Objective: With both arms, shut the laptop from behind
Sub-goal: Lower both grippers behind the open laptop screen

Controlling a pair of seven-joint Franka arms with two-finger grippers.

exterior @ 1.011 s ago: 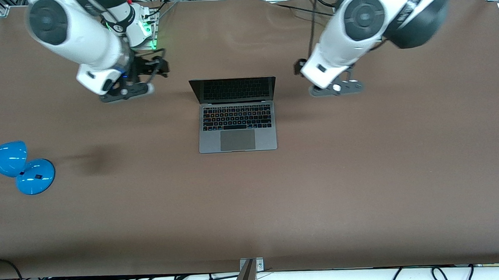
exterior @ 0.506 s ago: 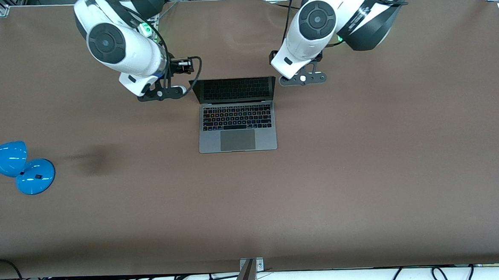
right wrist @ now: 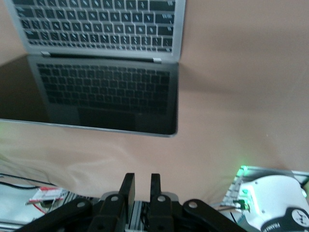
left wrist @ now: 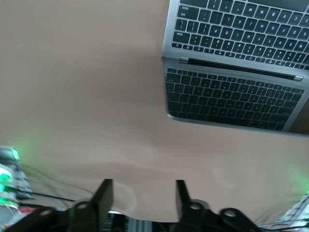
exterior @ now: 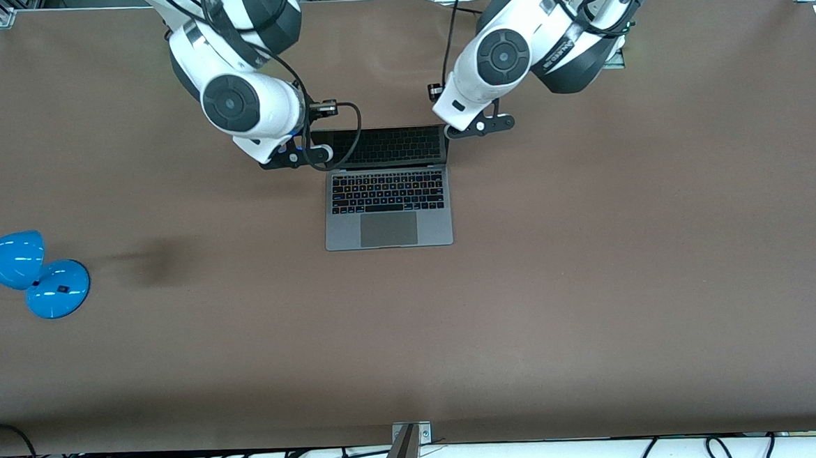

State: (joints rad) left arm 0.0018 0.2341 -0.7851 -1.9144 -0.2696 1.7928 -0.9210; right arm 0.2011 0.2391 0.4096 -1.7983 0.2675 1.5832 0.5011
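Observation:
The grey laptop (exterior: 388, 219) lies open at the middle of the table, its dark screen upright and facing the front camera. My left gripper (exterior: 471, 125) is by the lid's top corner toward the left arm's end. In the left wrist view (left wrist: 142, 195) its fingers stand wide apart and empty, with the laptop's screen (left wrist: 236, 99) ahead. My right gripper (exterior: 298, 154) is by the lid's other top corner. In the right wrist view (right wrist: 141, 186) its fingers stand close together with nothing between them, and the screen (right wrist: 101, 96) is ahead.
A blue desk lamp (exterior: 30, 273) lies toward the right arm's end of the table, nearer to the front camera than the laptop. Cables and a lit robot base (right wrist: 270, 203) are at the table's edge by the arms' bases.
Both arms have swung inward from the sides to the laptop's lid, each hand now at one top corner. The laptop has not moved and its lid stands as before.

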